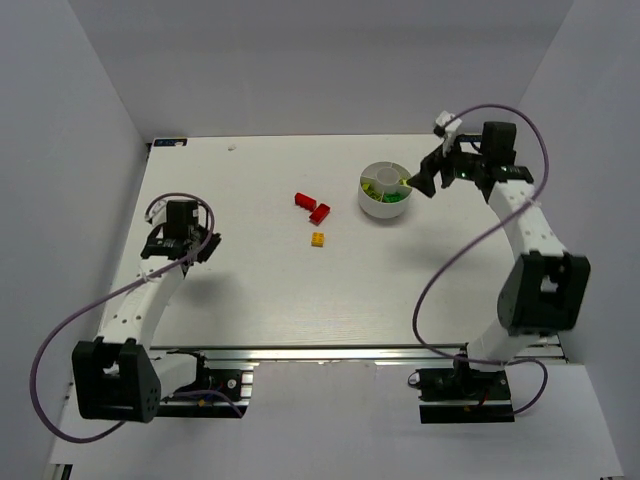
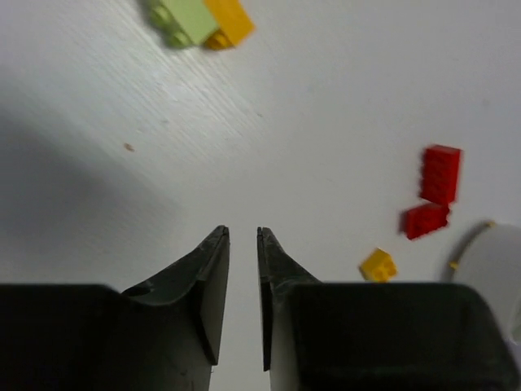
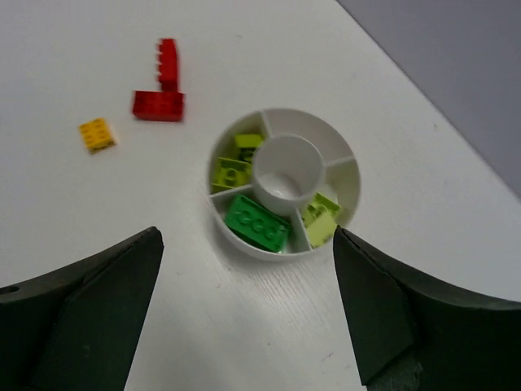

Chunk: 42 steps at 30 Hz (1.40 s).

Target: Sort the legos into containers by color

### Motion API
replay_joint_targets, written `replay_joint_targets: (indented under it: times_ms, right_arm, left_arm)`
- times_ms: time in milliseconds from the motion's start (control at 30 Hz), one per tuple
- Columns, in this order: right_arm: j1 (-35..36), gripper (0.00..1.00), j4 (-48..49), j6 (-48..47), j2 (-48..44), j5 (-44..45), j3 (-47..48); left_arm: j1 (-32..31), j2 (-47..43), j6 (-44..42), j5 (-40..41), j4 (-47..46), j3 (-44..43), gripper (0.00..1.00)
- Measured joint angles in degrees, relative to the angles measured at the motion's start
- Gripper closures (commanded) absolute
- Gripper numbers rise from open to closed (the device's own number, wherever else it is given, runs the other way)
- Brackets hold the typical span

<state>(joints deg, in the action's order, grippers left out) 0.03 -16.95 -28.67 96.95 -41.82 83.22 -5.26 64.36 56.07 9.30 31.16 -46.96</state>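
Observation:
The round white dish (image 1: 384,203) (image 3: 348,175) stands at the back right. One of its wedges holds a dark green lego (image 3: 256,221). Other wedges hold yellow-green legos (image 3: 232,172) and pale green ones (image 3: 321,220). My right gripper (image 1: 425,180) (image 3: 247,236) hangs wide open over the dish's near rim, holding nothing. Two red legos (image 1: 312,206) (image 3: 159,105) and a yellow one (image 1: 318,239) (image 3: 97,134) lie on the table left of the dish. My left gripper (image 1: 196,245) (image 2: 242,232) is nearly closed with only a thin slit and nothing in it. A pale green and an orange lego (image 2: 199,19) lie together far ahead of it.
White walls enclose the table on the left, back and right. A purple cable loops beside each arm (image 1: 440,290). The left wrist view also catches the red legos (image 2: 435,191), the yellow one (image 2: 378,265) and the dish's rim (image 2: 488,261) at its right.

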Motion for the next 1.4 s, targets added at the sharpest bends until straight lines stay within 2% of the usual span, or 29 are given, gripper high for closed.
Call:
replay_joint_targets:
  times_ms: [67, 100, 167, 200, 267, 400, 567, 800, 1000, 1400]
  right_arm:
    - [0.31, 0.14, -0.15, -5.95, -7.89, -5.44, -5.68]
    - [1.03, 0.25, -0.63, -9.18, -10.97, -7.41, -7.58]
    - [3.28, 0.39, -2.75, -14.14, -14.58, -10.21, -9.33]
    - [4.5, 0.51, -3.8, -16.06, -15.45, -11.41, -9.97]
    - [6.91, 0.56, -6.43, -18.84, -15.72, -13.29, -11.02]
    - [8.31, 0.38, -10.14, -20.0, -15.3, -14.73, -15.61]
    - [8.33, 0.34, -9.94, -18.62, -15.54, -14.51, -20.39]
    - [8.35, 0.34, -9.27, -16.98, -15.58, -15.06, -20.46]
    - [8.68, 0.34, -9.03, -16.5, -15.61, -15.37, -20.46]
    - [8.79, 0.34, -8.55, -15.15, -16.02, -15.37, -20.5]
  left_arm:
    - [2.78, 3.91, -1.16, 0.02, 1.9, -1.16, 0.47]
    - [3.85, 6.05, -2.19, 0.24, 2.49, -1.84, 0.33]
    - [5.07, 10.4, -4.76, 1.14, 4.33, -4.02, 0.02]
    - [5.46, 12.35, -6.54, 1.31, 4.92, -5.38, 0.02]
    - [6.16, 15.5, -9.6, 1.81, 5.55, -8.09, 0.02]
    - [6.75, 20.13, -16.94, 3.26, 6.71, -13.97, 0.02]
    - [7.06, 27.36, -22.23, 6.03, 7.98, -18.45, 0.02]
    - [7.98, 35.41, -20.9, 6.45, 9.53, -22.53, 0.02]
    - [8.52, 38.25, -18.45, 6.36, 8.15, -27.43, 0.02]
    - [10.34, 44.46, -11.65, 5.84, 9.07, -27.78, 0.02]
